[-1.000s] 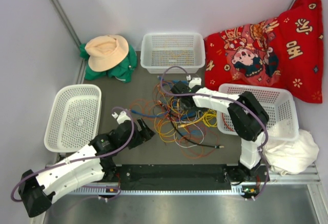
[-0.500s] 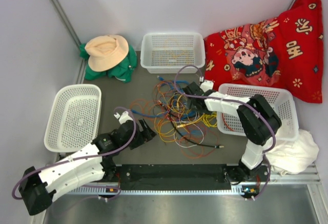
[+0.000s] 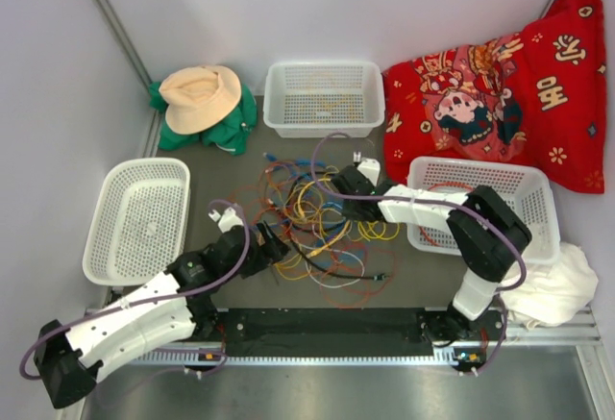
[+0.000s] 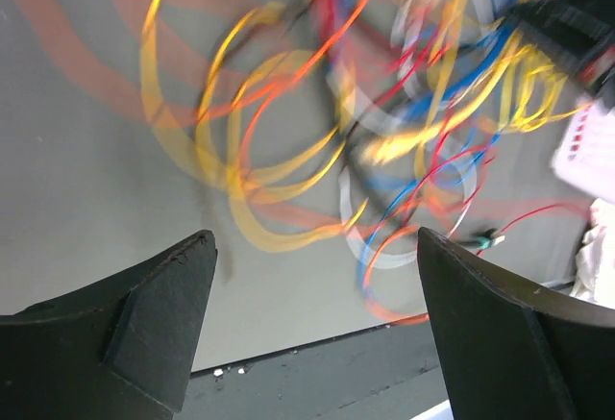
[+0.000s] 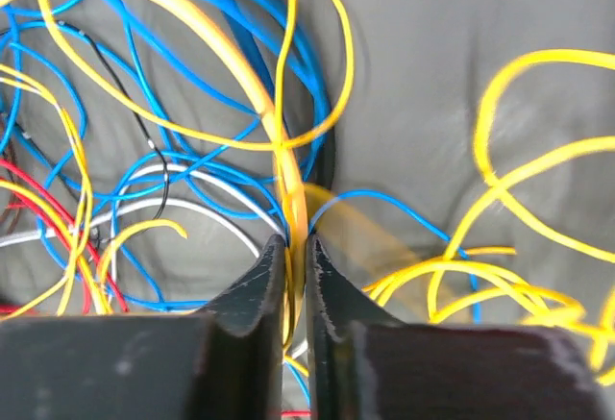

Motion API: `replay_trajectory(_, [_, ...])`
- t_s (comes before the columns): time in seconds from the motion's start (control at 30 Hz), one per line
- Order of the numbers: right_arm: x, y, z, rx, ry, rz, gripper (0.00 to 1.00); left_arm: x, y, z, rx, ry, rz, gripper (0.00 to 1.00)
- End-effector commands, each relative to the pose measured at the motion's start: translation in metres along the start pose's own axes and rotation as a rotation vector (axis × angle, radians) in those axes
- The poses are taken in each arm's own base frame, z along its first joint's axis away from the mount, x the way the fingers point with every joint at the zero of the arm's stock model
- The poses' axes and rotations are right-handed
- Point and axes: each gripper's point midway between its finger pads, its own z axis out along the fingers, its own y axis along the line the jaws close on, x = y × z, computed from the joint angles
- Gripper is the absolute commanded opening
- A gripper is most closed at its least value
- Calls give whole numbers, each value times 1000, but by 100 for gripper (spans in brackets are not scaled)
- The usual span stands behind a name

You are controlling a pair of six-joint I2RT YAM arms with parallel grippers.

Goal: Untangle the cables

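The cables (image 3: 309, 223) lie as a tangle of thin yellow, orange, blue, red, white and black cords on the grey table between the arms. My right gripper (image 3: 342, 199) reaches into the tangle's right side. In the right wrist view it (image 5: 293, 243) is shut on a yellow cable (image 5: 288, 189), with blue and white loops (image 5: 183, 185) lying under it. My left gripper (image 3: 277, 245) sits at the tangle's near left edge. Its jaws (image 4: 312, 237) stand wide open with nothing between them, and the blurred cables (image 4: 288, 151) lie just beyond the fingertips.
White baskets stand at the left (image 3: 115, 247), back (image 3: 324, 117) and right (image 3: 524, 233). A tan hat (image 3: 200, 96) on green cloth sits at the back left, a red pillow (image 3: 500, 84) at the back right and a white cloth (image 3: 548, 290) at the near right. A black strip (image 3: 327, 329) edges the table.
My right gripper has shut on a yellow cable and moved left and nearer. The tangle has shifted to the left with it. The left arm has hardly moved.
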Motion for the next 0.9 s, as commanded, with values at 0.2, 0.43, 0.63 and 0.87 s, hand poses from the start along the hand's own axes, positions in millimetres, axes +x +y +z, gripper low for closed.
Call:
replay_trajectory(0.2, [-27, 53, -133, -270, -138, -231, 0, -85, -72, -67, 213, -322, 119, 89])
replay_trajectory(0.43, [-64, 30, -190, -283, -296, -254, 0, -121, -116, -90, 361, -493, 178, 87])
replay_trajectory(0.63, [-97, 20, -228, -286, -421, -325, 0, -124, -158, -79, 398, -464, 278, 86])
replay_trajectory(0.87, [-92, 27, -271, -493, -436, -336, 0, -121, -197, -59, 454, -428, 329, 86])
